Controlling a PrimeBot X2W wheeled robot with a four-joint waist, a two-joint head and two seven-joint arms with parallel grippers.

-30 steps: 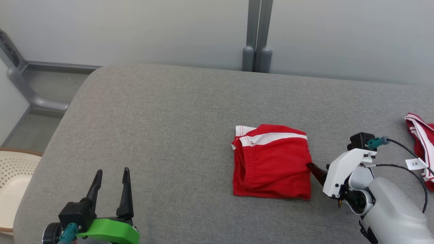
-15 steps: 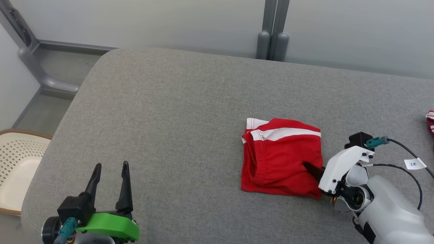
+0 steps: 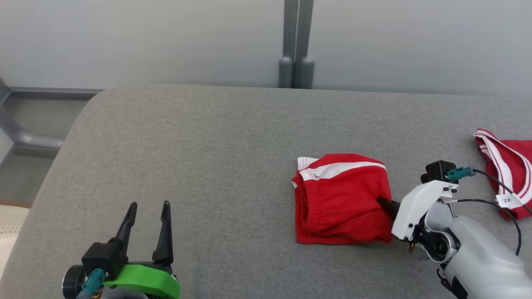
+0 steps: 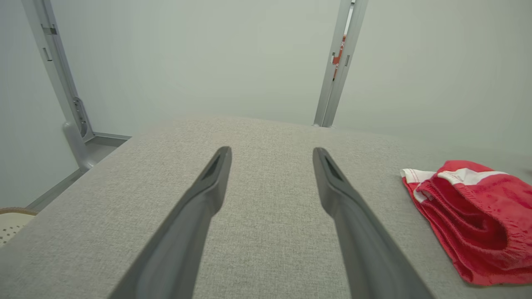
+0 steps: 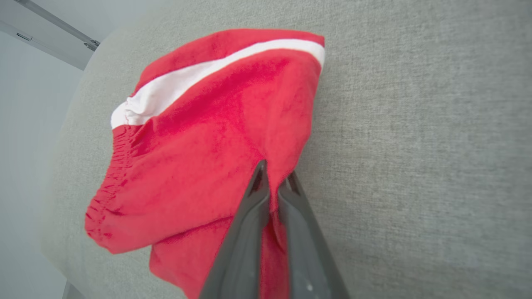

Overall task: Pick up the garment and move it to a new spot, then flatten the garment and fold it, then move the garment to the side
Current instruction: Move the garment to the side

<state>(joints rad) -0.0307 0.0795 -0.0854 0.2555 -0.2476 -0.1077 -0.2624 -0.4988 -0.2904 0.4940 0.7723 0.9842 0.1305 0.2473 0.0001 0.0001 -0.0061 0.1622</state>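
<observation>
A folded red garment [image 3: 341, 199] with a white stripe lies on the grey padded table [image 3: 216, 158], right of centre. My right gripper [image 3: 381, 202] is shut on its right edge; in the right wrist view the garment [image 5: 208, 137] has its red cloth pinched between that gripper's [image 5: 274, 176] two dark fingers. At the lower left my left gripper [image 3: 149, 207] stands open above bare table, well apart from the garment. The left wrist view has the left gripper [image 4: 270, 155] spread wide with nothing between its fingers, and the garment [image 4: 469, 216] off to the right.
A second red garment with white stripes [image 3: 505, 174] lies at the table's right edge, next to a small white tag [image 3: 508, 200] on the right arm's cable. A pale perforated basket [image 3: 10, 216] stands off the table's left edge. A grey post [image 3: 296, 45] rises behind.
The whole head view has shifted, so the camera has moved. The right gripper has closed on the garment's right edge; the left gripper remains open.
</observation>
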